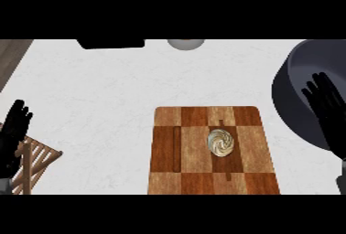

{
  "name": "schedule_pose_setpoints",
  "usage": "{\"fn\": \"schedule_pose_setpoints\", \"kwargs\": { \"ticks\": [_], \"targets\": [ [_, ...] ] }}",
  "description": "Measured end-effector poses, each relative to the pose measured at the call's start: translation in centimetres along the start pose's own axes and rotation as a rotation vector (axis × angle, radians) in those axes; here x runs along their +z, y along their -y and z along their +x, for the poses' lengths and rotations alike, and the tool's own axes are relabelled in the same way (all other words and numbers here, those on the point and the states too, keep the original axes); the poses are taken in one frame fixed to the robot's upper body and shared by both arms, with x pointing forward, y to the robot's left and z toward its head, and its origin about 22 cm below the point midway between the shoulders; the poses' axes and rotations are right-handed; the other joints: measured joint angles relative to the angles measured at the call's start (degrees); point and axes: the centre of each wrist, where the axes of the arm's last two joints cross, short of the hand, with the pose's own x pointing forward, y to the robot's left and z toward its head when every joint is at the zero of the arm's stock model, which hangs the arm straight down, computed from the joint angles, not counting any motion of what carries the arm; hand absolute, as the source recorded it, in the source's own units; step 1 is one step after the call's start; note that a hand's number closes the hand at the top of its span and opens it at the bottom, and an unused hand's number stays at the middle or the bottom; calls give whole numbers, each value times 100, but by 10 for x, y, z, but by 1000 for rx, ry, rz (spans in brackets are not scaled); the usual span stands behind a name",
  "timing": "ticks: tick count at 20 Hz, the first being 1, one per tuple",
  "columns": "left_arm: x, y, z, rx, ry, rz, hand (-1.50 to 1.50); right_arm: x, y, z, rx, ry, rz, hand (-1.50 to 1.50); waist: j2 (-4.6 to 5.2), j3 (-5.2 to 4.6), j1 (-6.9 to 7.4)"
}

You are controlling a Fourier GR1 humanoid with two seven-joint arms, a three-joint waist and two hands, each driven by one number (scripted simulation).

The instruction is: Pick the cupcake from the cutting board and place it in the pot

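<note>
Cupcake (221, 142): on checkered cutting board (213, 151), white worktop (101, 91). Pot (297, 91): far right. Right hand (329, 109): released, fingers straight, over pot. Left hand (13, 132): released, left edge.

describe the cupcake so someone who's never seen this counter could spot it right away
Find the checkered wooden cutting board at the counter's lower middle. The cupcake sits right of the board's centre, seen from above. It is the only small round thing on the board, with pale swirled frosting.
</note>
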Motion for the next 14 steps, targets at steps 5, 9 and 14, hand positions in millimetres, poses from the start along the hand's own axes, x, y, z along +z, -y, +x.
{"fn": "schedule_pose_setpoints", "kwargs": {
  "ticks": [5,9,14],
  "targets": [
    [31,-52,-17,227,352,-540,0,-25,-26,33,-67,145,322,150,-41,205,462],
    [31,-60,-10,362,406,-745,0,-38,-27,75,133,313,495,-150,5,205,616],
    [10,-30,25,616,725,-831,0,-43,-27,94,251,446,642,-150,87,275,680]
  ]
}}
